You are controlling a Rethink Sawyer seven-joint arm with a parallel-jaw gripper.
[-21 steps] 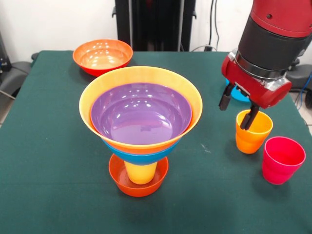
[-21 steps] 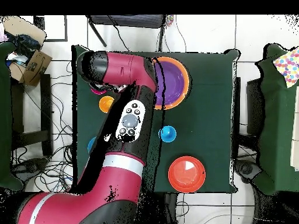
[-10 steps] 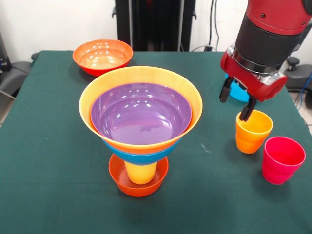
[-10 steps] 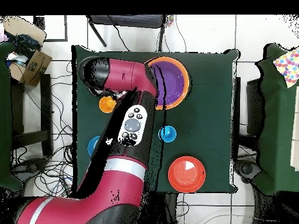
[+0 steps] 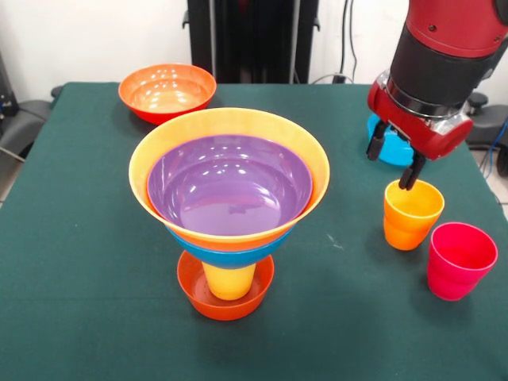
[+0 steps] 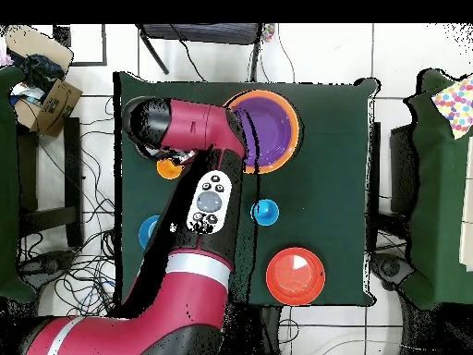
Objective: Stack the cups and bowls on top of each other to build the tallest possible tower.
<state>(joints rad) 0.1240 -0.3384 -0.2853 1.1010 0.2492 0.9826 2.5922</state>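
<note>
The tower (image 5: 229,186) stands mid-table: a small red-orange bowl (image 5: 226,300) holds a yellow cup (image 5: 228,281), and blue, light orange and purple bowls flare above it. My gripper (image 5: 394,156) hangs open and empty, its fingertips just above the far rim of the orange cup (image 5: 411,214). A pinkish red cup (image 5: 460,260) stands next to the orange one. A teal-blue bowl (image 5: 389,151) lies behind the gripper. In the overhead view the arm covers the gripper and part of the orange cup (image 6: 167,169); a blue cup (image 6: 265,213) stands below the tower (image 6: 270,129).
A medium red-orange bowl (image 5: 167,90) sits at the far left corner, also seen as the red-orange bowl (image 6: 296,275) from above. The teal-blue bowl (image 6: 148,231) peeks out beside the arm. The green table (image 5: 79,262) ends close to the right of the two cups.
The gripper has shifted back: one finger was over the orange cup, and now both tips hang above its rim. The cup stays on the table.
</note>
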